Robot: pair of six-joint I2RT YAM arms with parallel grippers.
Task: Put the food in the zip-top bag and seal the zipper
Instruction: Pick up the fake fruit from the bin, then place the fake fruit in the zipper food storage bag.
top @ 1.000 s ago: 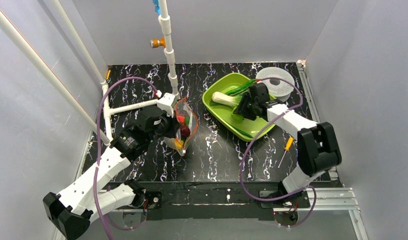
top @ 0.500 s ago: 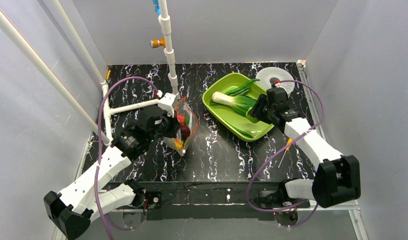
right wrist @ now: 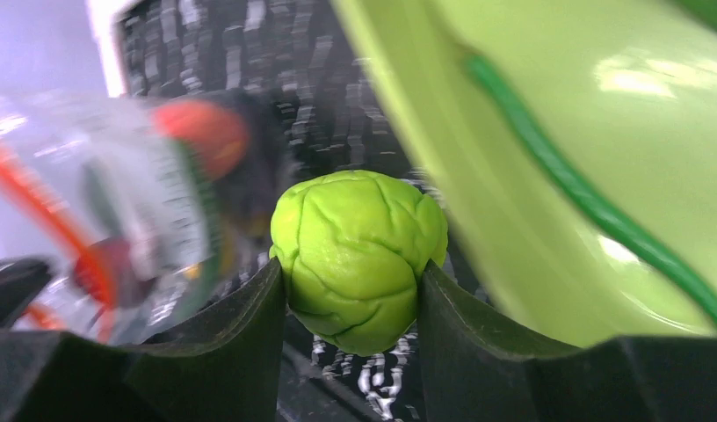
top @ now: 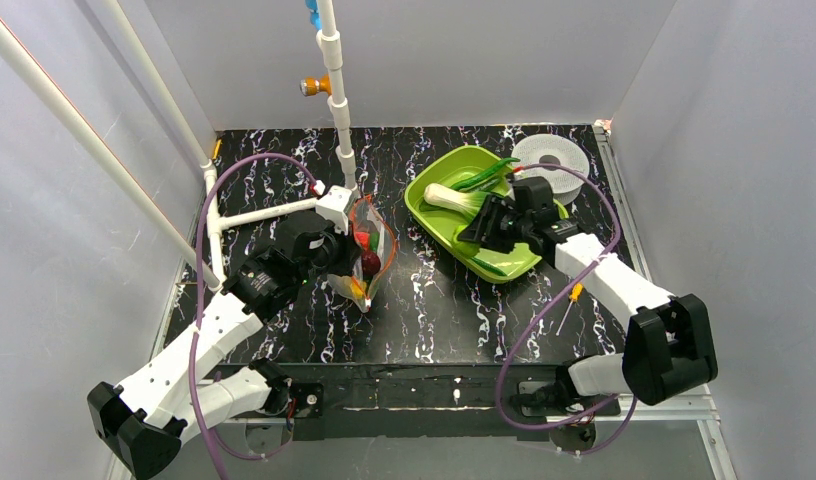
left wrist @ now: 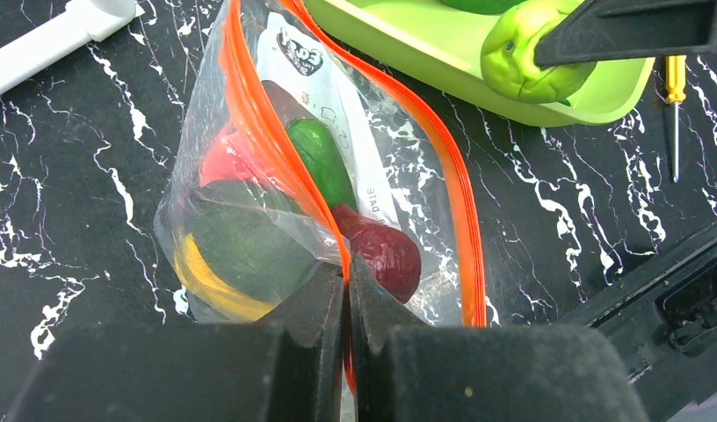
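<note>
The clear zip-top bag (top: 370,250) stands open on the black mat, with red, green, dark purple and yellow food inside (left wrist: 324,163). My left gripper (left wrist: 347,272) is shut on the near side of the red-orange zipper (left wrist: 276,149); the far side of the zipper (left wrist: 460,202) bows away from it. My right gripper (right wrist: 353,290) is shut on a round green food (right wrist: 359,255) and hangs over the lime-green tray's (top: 431,214) near-left edge, to the right of the bag. Bok choy (top: 462,199) and a long green pepper (top: 489,175) lie in the tray.
A white perforated disc (top: 554,155) sits behind the tray. An orange-handled screwdriver (top: 572,300) lies on the mat at the right. A white pipe frame (top: 274,212) and its upright post (top: 339,110) stand just behind the bag. Grey walls enclose the mat.
My right gripper swung to the right over the tray, then came back left and nearer to the bag, with the round green food in it. The left arm and bag stayed put.
</note>
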